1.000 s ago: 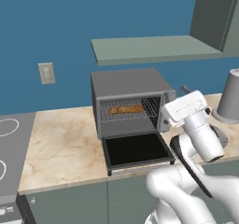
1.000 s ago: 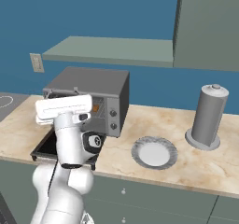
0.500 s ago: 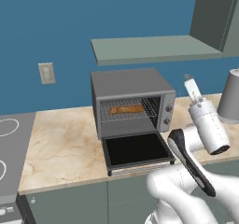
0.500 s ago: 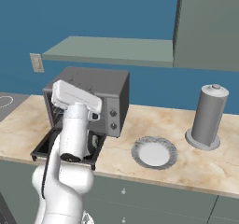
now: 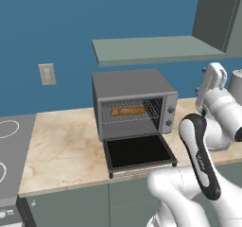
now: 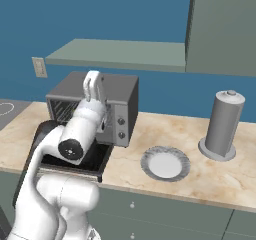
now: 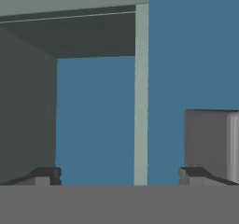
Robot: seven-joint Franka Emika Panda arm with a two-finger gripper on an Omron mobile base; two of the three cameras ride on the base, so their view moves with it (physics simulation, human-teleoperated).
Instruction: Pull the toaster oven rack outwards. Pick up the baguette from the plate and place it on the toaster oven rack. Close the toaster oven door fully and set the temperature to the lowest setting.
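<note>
Already the tan baguette lies on the wire toaster oven rack; the black-glass toaster oven door hangs flat over the desk's front edge; closing comes next; the claw, wide open and empty, must descend; the round grey plate sits bare.

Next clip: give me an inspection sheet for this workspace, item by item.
Surface: marble counter, stovetop at its left end.
Job's things: toaster oven with toaster oven door dropped flat; baguette lying on the toaster oven rack inside; plate bare.
Clutter: grey cylindrical container right of the plate.
Grippers: tool open, raised beside the oven, holding nothing.
Cables: nothing seen.
Surroundings: blue wall, wall outlet, shelf, upper cabinet.
</note>
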